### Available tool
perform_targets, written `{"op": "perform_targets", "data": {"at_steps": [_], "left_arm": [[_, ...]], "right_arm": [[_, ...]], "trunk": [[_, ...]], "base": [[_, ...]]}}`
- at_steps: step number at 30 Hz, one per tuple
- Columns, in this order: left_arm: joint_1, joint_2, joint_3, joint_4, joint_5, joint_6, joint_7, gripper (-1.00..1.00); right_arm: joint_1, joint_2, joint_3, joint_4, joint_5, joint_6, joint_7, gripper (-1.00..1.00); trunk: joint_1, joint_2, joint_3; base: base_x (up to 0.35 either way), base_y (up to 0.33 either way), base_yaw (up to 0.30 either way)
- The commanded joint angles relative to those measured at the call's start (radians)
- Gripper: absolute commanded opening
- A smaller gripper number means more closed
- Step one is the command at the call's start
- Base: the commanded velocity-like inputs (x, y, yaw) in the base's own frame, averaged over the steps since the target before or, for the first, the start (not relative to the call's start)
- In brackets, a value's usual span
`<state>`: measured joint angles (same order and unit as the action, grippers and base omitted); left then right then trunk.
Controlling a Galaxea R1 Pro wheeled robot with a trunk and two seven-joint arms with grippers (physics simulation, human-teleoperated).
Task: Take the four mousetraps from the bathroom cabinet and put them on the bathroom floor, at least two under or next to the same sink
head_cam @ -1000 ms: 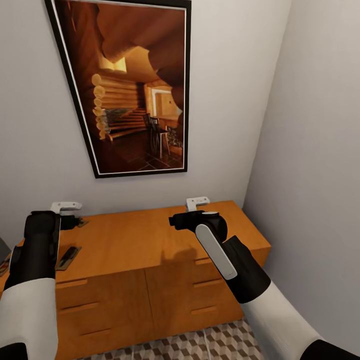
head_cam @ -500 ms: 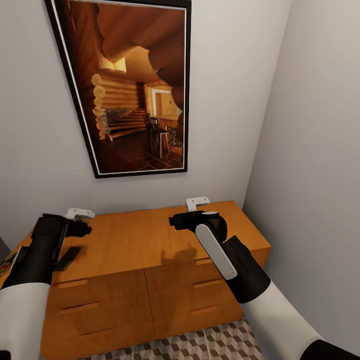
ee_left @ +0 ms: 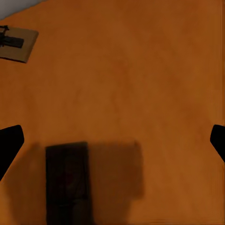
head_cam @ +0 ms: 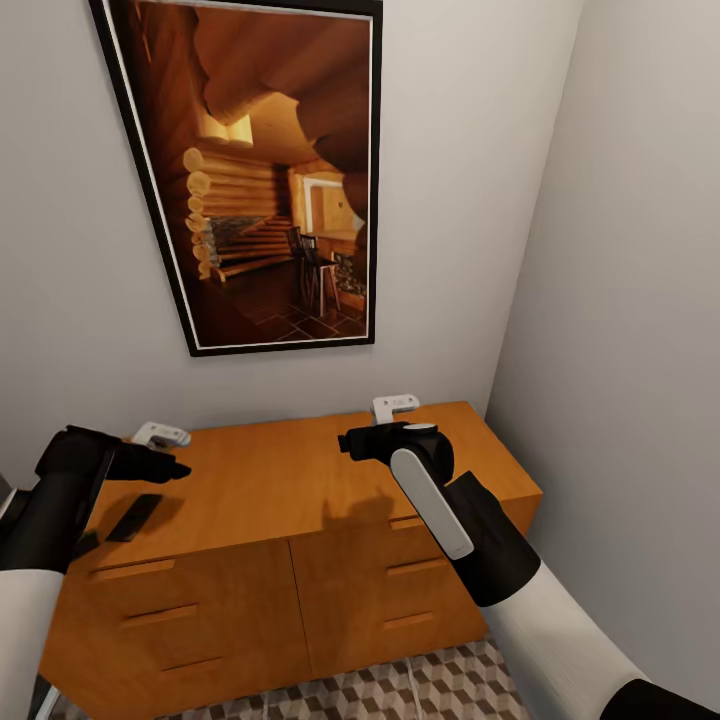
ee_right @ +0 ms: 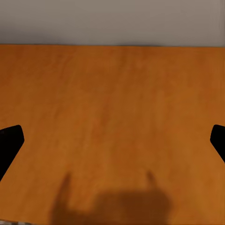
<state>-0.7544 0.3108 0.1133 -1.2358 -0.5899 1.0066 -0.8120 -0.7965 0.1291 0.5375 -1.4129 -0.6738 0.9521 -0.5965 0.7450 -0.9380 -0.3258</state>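
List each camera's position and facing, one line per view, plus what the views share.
Head view: from the robot's head, down at the cabinet, a framed picture above it; both arms show.
Left wrist view: above the cabinet top, on a mousetrap; left gripper fingers at the edges.
Right wrist view: over the bare top toward the wall; right gripper fingers spread.
Shared: the orange cabinet top.

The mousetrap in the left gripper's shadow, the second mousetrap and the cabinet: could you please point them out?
mousetrap in shadow (ee_left: 67, 180), left wrist view, middle of its dark slab.
second mousetrap (ee_left: 18, 43), left wrist view, its brown base.
cabinet (head_cam: 300, 470), head view, bare top surface.
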Motion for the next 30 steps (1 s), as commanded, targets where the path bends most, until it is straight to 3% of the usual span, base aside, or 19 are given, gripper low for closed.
{"op": "perform_targets", "data": {"at_steps": [1,10,16,21,22,30], "left_arm": [[0.000,0.001,-0.002,0.000,-0.010,0.003,-0.013,1.00],[0.028,0.007,-0.011,0.005,-0.007,0.000,-0.032,1.00],[0.038,0.014,-0.008,0.003,-0.007,-0.001,-0.101,1.00],[0.041,0.050,-0.007,0.002,-0.007,-0.005,-0.178,1.00],[0.041,0.087,-0.004,-0.004,-0.008,-0.007,-0.224,1.00],[0.041,0.118,0.004,-0.020,-0.010,-0.008,-0.245,1.00]], "right_arm": [[-0.001,0.000,0.001,0.001,-0.010,0.002,-0.011,1.00],[-0.001,0.003,0.002,0.008,-0.010,0.002,-0.011,1.00],[-0.001,0.003,0.002,0.009,-0.009,0.002,-0.011,1.00],[-0.001,0.002,0.002,0.011,-0.009,0.002,-0.012,1.00],[-0.001,0.000,0.002,0.021,-0.009,0.001,-0.011,1.00],[-0.001,0.001,0.002,0.047,-0.009,-0.001,-0.010,1.00]], "trunk": [[0.000,-0.001,-0.001],[0.000,-0.001,-0.001],[0.000,-0.001,-0.001],[0.000,-0.001,-0.001],[0.000,-0.001,-0.001],[0.000,-0.001,-0.001]], "base": [[0.000,0.000,0.000],[0.000,0.000,0.000],[0.000,0.000,0.000],[0.000,0.000,0.000],[0.000,0.000,0.000],[0.000,0.000,0.000]]}}
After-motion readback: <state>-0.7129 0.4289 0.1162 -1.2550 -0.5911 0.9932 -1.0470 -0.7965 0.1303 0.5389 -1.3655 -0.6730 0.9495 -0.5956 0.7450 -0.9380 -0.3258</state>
